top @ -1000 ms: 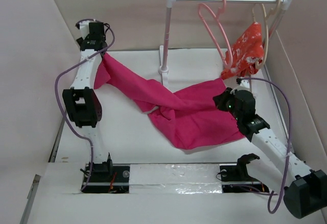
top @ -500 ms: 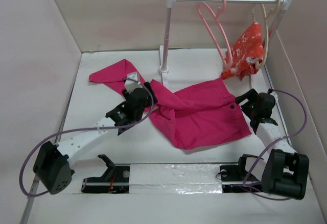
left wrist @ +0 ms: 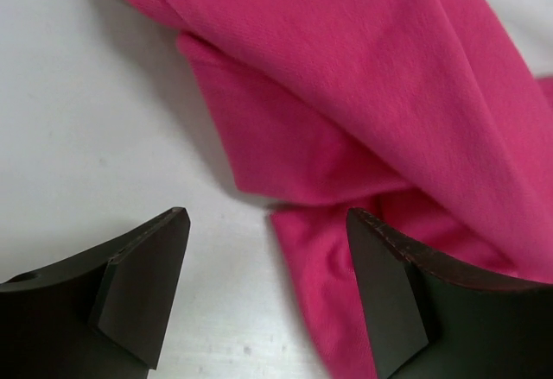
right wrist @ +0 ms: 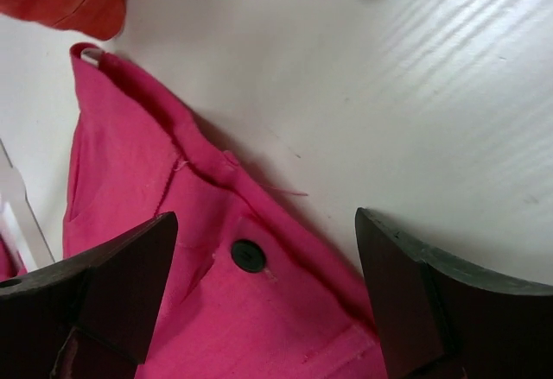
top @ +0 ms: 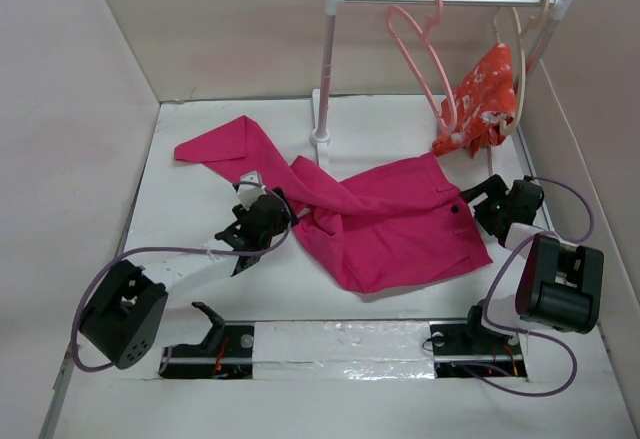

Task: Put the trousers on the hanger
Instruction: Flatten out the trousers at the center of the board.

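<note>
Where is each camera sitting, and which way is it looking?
Top camera: high behind the arms, looking down on table, both arms, trousers and hanger.
Left wrist: on the left arm, looking past the open left gripper at a trouser fold.
Right wrist: on the right arm, past the open right gripper at the waistband button.
All three see the trousers.

trousers (top: 390, 224) magenta-pink | hanger (top: 425, 54) salmon-pink | garment (top: 485, 94) orange-red, white-flowered

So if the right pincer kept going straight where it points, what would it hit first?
Probably the trousers: the open right pincer points at them, right by their black button, though depth is unclear.
</note>
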Robot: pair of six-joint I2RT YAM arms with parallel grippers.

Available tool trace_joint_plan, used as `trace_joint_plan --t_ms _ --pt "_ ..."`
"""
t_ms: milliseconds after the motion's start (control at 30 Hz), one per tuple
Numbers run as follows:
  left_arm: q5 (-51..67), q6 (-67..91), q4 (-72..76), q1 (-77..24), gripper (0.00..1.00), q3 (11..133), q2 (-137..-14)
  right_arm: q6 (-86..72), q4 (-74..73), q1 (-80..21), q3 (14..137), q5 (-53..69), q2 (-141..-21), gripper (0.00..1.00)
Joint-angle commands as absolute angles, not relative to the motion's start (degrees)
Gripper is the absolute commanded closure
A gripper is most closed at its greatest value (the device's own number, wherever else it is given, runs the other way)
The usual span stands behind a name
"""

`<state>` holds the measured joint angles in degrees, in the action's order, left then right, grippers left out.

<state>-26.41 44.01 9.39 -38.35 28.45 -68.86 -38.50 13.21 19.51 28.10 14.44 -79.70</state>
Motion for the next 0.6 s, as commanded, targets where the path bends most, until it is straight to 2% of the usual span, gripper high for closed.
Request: trace_joint_plan --t_ms 0,67,100,167,267,300,367,400,433,500,567 --pt "-22.3 44.3 20.1 -34.5 0.29 26.9 -72.4 -35.6 10.0 19.1 28.0 17.8 -81.2 0.14" --pt "-21.5 44.2 22.3 -32.9 0.32 27.2 -74.3 -35.3 9.5 18.4 27.9 16.4 -80.0 0.20" --pt "-20.6 44.0 23.4 -32.3 0.34 27.7 -75.3 -34.8 9.4 17.8 27.9 16.3 -79.9 0.26" --pt "-19.6 44.0 23.7 -32.3 0.38 29.0 -78.2 -34.2 8.3 17.8 29.3 16.4 -81.4 0.29" --pt "-19.3 44.1 25.0 -32.3 0.46 29.3 -80.2 -33.2 7.0 17.8 31.7 17.4 -84.8 0.41" --pt "-19.3 44.3 25.8 -31.8 0.48 29.2 -80.3 -32.2 6.5 17.3 32.6 17.8 -85.7 0.54" --pt "-19.2 44.1 26.3 -31.8 0.62 29.2 -80.3 -30.9 6.8 17.3 33.8 21.0 -88.2 0.73" --pt "-19.4 43.9 26.1 -31.8 0.70 29.3 -80.2 -30.2 6.8 17.3 34.2 21.6 -88.7 0.93" --pt "-19.3 43.9 26.0 -31.3 0.86 29.4 -79.8 -30.1 6.9 17.3 34.3 22.6 -88.9 1.00" --pt "-19.3 43.8 25.8 -31.3 0.99 29.1 -78.8 -30.8 7.6 17.3 33.8 23.0 -88.1 1.00" --pt "-19.9 43.2 25.4 -31.3 1.00 28.6 -76.6 -32.0 8.6 17.3 32.7 23.2 -85.6 1.00"
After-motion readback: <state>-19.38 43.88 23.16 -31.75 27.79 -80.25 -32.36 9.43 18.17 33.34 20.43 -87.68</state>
